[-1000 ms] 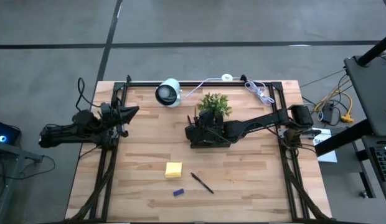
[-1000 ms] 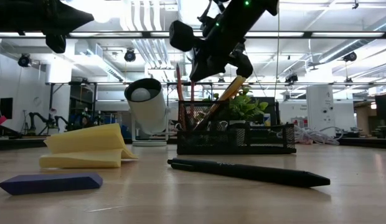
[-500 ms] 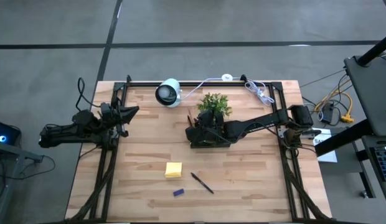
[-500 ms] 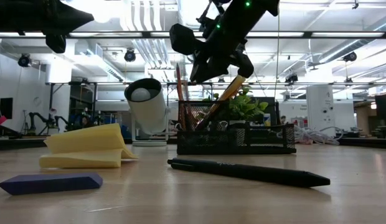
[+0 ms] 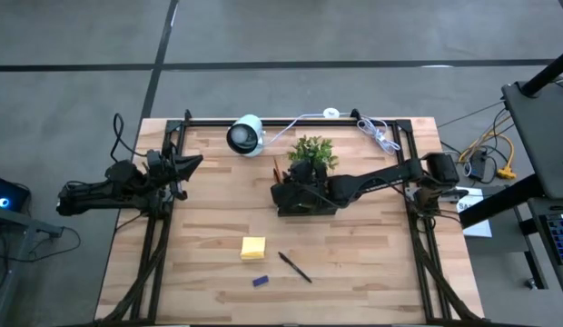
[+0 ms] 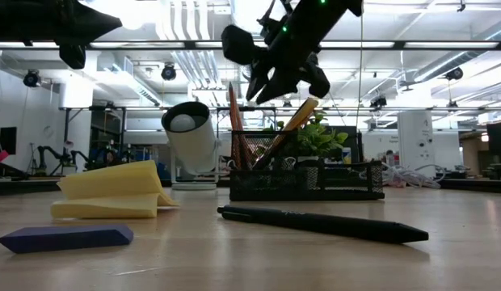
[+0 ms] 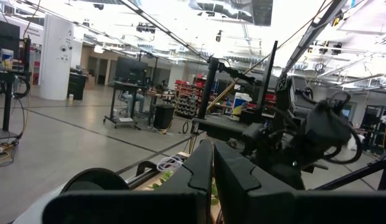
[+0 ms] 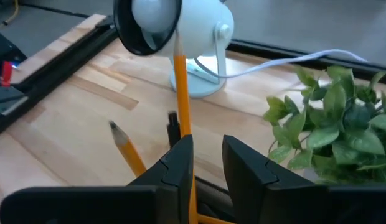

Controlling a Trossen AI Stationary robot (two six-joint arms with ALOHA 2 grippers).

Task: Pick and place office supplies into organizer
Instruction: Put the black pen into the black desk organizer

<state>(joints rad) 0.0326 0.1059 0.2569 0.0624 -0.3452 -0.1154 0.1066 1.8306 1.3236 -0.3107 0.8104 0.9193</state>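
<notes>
High view: the work surface is a light wooden table (image 5: 209, 227) on a grey floor. I read the black organizer (image 5: 295, 198) near the table's centre, just in front of the green plant (image 5: 312, 151). The right gripper (image 5: 292, 187) hangs over the organizer. The left gripper (image 5: 192, 163) waits at the table's left edge, well apart from everything. Loose supplies lie near the front edge: a yellow sticky-note pad (image 5: 252, 247), a small blue block (image 5: 260, 281) and a dark pen (image 5: 295, 267).

Low view: the room behind is a lit workshop. The right gripper sits above the mesh organizer (image 6: 307, 179) with its fingers slightly spread; orange pencils (image 6: 234, 121) stand in it, one upright and one leaning.

Left wrist view: the left gripper's fingers (image 7: 233, 177) are pressed together and empty.

Right wrist view: an orange pencil (image 8: 181, 87) stands just beside the gap between the parted fingers (image 8: 243, 162), at one finger's inner edge; I cannot tell whether it touches. A second pencil (image 8: 127, 148) leans nearby, before the white lamp (image 8: 174, 28).

Handling: I judge the pen light, stiff and prone to rolling; I would grip it at mid-shaft. The pad is soft-edged; I would pinch across its sides.
</notes>
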